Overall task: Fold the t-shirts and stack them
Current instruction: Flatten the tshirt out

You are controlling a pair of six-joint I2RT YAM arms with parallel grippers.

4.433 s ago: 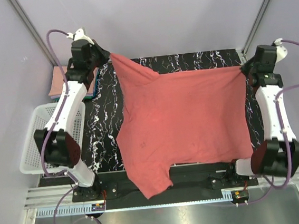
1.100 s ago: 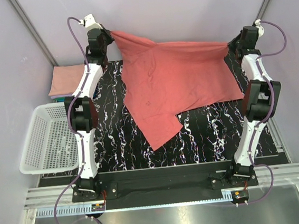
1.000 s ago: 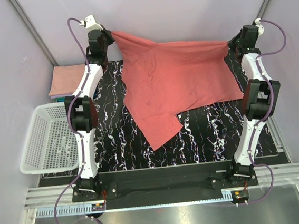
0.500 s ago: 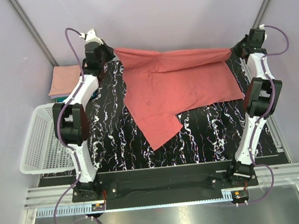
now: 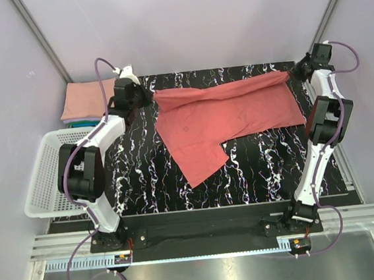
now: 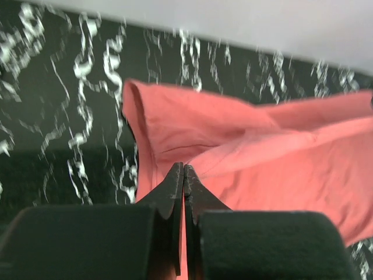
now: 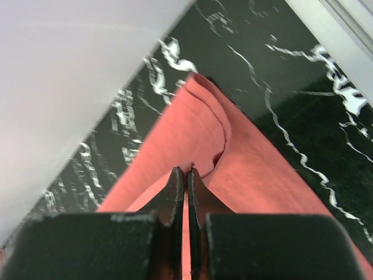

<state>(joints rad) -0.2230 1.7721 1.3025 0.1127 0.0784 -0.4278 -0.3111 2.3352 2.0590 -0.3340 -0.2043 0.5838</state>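
Left claw (image 5: 144, 99), right claw (image 5: 292, 74) clenched on coral-red t-shirt (image 5: 231, 112) far corners; edge stretched taut over tabletop (image 5: 269, 165) as cloth's raised far part is folded over.

1. One unfolded coral-red t-shirt (image 5: 227, 113).
2. Three folded t-shirts in one pile: one salmon-pink folded shirt (image 5: 82, 100) on top, and one lavender and one teal folded shirt (image 5: 81, 123) beneath it, only their edges showing.
3. One white mesh basket (image 5: 46, 186).
4. Two robot arms: one left arm (image 5: 101, 138) and one right arm (image 5: 321, 120).
5. Two grippers: one left gripper (image 6: 183, 169) and one right gripper (image 7: 186, 172).
6. One black marbled tabletop (image 5: 262, 166).
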